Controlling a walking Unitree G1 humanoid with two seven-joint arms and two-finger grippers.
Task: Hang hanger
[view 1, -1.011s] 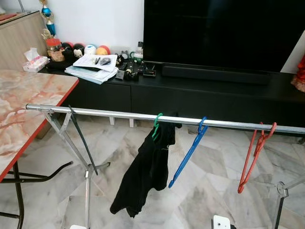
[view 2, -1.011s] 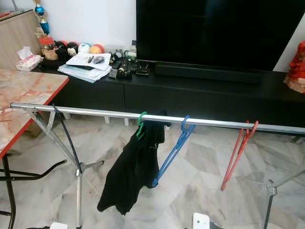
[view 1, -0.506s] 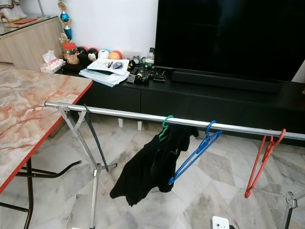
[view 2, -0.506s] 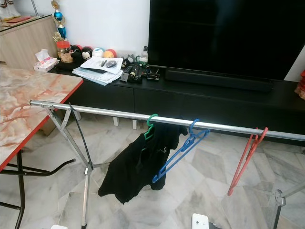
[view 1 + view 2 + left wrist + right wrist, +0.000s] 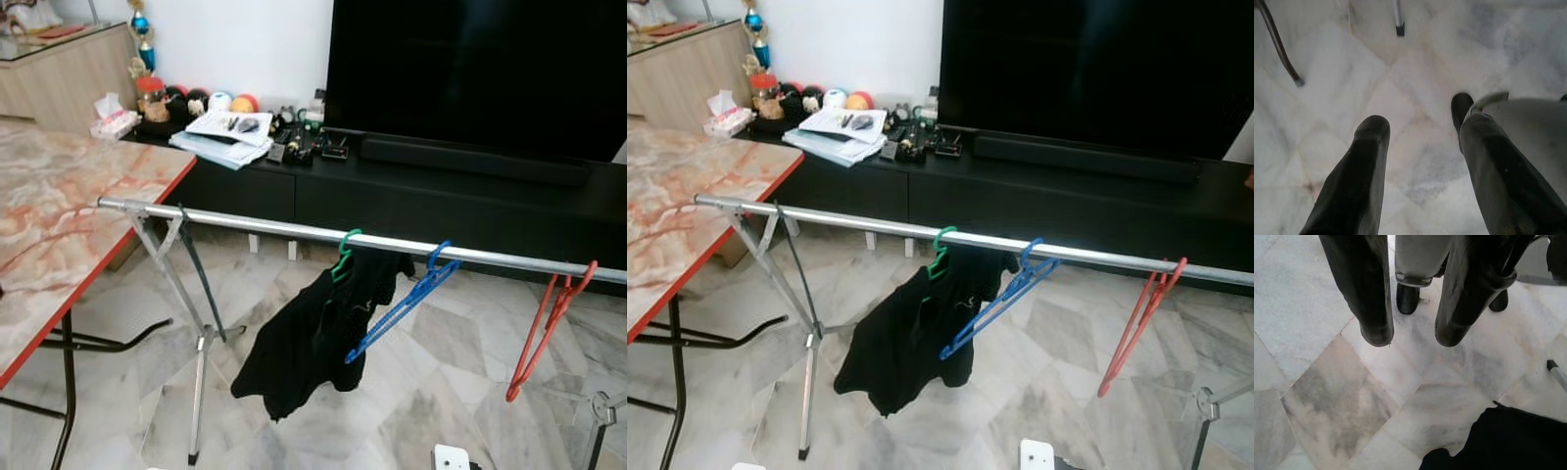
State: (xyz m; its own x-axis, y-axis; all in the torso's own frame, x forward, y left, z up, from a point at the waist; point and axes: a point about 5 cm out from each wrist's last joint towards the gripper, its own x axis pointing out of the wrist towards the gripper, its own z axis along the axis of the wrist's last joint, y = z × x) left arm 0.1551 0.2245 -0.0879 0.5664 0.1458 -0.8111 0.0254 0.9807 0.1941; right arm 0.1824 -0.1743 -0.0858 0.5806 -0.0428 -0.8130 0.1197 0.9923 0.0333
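Drying rail in front of me, hangers on it.
I see a green hanger carrying a black garment, a bare blue hanger tilted just beside it, and a red hanger well apart along the silver rail.

Left gripper and right gripper: each has two long, rounded, matte black fingers; silver-grey body casing adjoins.
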